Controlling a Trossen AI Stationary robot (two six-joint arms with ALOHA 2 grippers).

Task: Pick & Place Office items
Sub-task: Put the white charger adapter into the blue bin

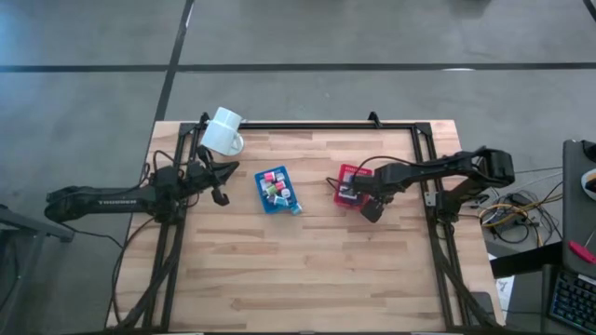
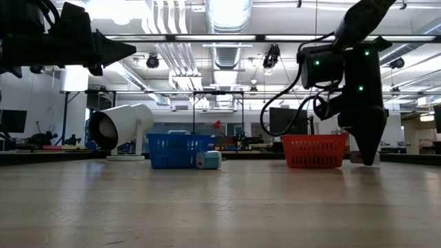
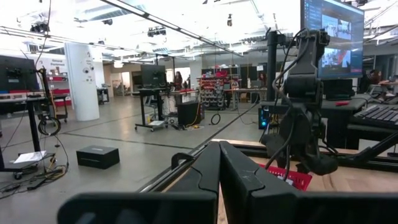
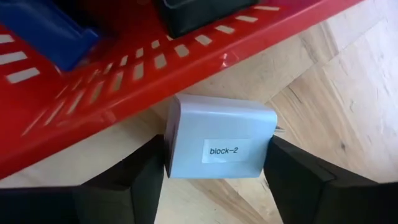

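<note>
Right wrist | block (image 4: pixel 219 144) between right gripper (image 4: pixel 214 171) fingers, touching red tray (image 4: pixel 112 81)

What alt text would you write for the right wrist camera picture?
A pale grey block labelled "block-2" sits between the right gripper's two dark fingers, on the wooden table right beside a red basket. Dark and blue items lie inside the basket.

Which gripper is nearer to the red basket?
The right gripper: it is down at the red basket's edge, around a grey block. The left gripper hangs shut far across, beyond the blue basket.
</note>
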